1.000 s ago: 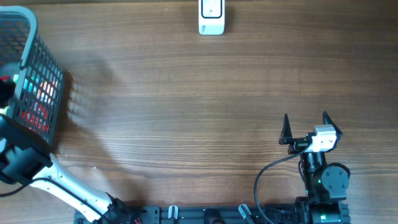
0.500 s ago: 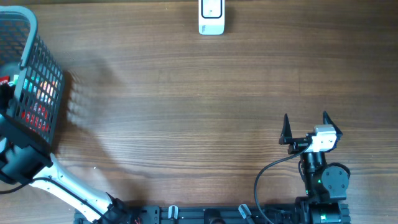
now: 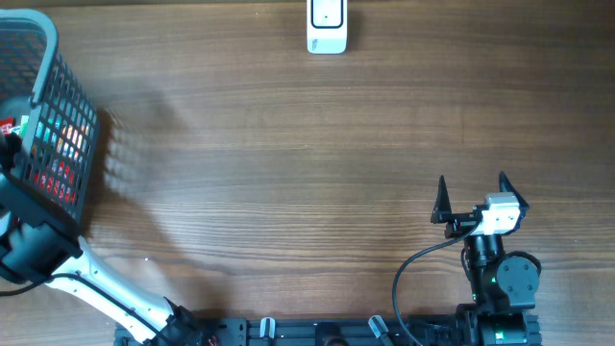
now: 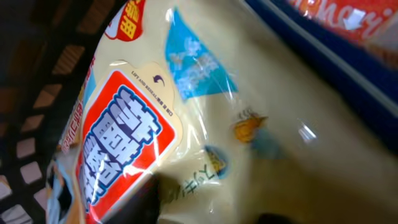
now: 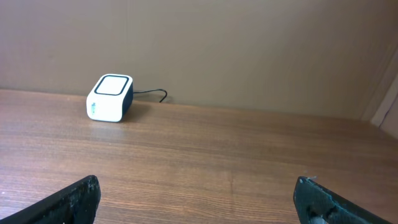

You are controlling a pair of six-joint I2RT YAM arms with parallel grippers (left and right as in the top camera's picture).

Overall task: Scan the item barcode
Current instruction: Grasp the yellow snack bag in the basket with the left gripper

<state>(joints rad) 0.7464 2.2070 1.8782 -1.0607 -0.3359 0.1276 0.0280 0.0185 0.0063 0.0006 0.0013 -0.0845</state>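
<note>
Far left of the overhead frame: the left arm [image 3: 38,252] reaches into the mesh basket [image 3: 82,125], and the left gripper is buried in there, hidden from above. The wrist view is pressed right against a cream packet [image 4: 267,130] with a red label [image 4: 121,146], lying on a slant across the frame. Whether the jaws have clamped it, I can't tell. At top centre sits the scanner [image 3: 327,27], up and to the right of the basket and well apart. At lower right, the right gripper [image 3: 472,185] is spread wide and holding nothing. It is nearer the scanner, but the left arm is at the goods.
</note>
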